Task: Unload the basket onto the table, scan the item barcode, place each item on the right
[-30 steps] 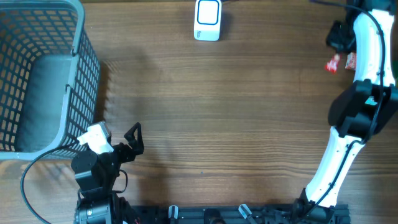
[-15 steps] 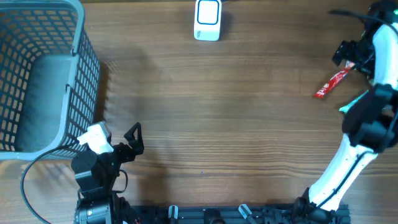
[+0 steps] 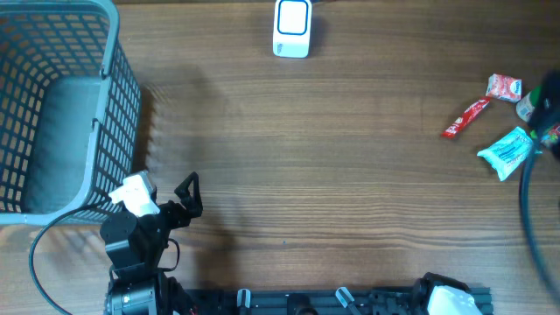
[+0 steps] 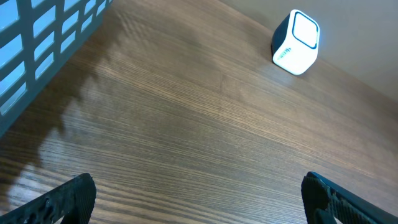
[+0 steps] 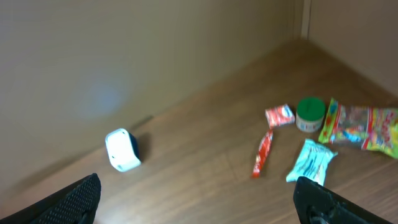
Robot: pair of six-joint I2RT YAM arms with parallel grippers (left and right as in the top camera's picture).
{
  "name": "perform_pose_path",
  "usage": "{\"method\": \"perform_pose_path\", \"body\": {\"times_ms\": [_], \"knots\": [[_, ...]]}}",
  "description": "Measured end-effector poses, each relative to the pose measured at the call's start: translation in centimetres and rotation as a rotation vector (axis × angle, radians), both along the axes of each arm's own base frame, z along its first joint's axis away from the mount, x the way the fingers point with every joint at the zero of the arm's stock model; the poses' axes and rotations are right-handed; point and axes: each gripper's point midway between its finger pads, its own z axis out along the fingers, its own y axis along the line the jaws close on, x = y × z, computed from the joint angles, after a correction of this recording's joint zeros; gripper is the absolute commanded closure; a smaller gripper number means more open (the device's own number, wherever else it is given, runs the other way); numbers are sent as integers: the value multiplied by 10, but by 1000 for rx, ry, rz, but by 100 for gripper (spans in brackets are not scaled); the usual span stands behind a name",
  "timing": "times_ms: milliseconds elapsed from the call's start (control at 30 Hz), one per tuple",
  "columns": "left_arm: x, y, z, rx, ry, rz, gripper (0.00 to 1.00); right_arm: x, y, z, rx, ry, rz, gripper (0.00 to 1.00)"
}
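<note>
Wooden table (image 3: pixel 332 184). At 7 o'clock the left gripper (image 3: pixel 192 198) has its jaws wide apart and empty. The right gripper (image 5: pixel 199 205) is likewise spread, holding nothing. At 3 o'clock a light-blue crinkly packet (image 3: pixel 506 152), red stick sachet (image 3: pixel 465 118) and small red packet (image 3: pixel 505 87) lie loose. Farther out, a grey plastic mesh basket (image 3: pixel 129 105) sits at 10 and a white box-shaped barcode scanner (image 3: pixel 292 28) at 12.

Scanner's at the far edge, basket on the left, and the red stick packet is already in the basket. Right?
No. The red stick packet is not in the basket; the overhead view shows it lying on the table at the right, beside the light blue packet. The scanner and the basket are where you say.
</note>
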Motion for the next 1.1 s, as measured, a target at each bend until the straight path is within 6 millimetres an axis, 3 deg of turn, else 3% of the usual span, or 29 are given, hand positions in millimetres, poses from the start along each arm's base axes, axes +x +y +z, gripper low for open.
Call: {"method": "perform_pose_path", "body": {"times_ms": [67, 267, 433, 467, 600, 733, 833, 900, 1100], "knots": [[0, 0, 0, 0, 0, 0, 0, -30, 9, 12, -35, -63, 4, 0], [0, 0, 0, 0, 0, 0, 0, -104, 33, 22, -234, -158, 66, 0], [0, 0, 0, 0, 0, 0, 0, -144, 60, 47, -452, -315, 183, 0], [0, 0, 0, 0, 0, 0, 0, -160, 68, 54, -495, -378, 196, 0], [0, 0, 0, 0, 0, 0, 0, -191, 84, 85, -628, -583, 240, 0], [0, 0, 0, 0, 0, 0, 0, -213, 98, 96, -729, -788, 310, 0], [0, 0, 0, 0, 0, 0, 0, -213, 102, 80, -754, -917, 368, 0], [0, 0, 0, 0, 0, 0, 0, -202, 102, 65, -761, -971, 390, 0], [0, 0, 0, 0, 0, 0, 0, -136, 104, 7, -793, -1054, 417, 0]]}}
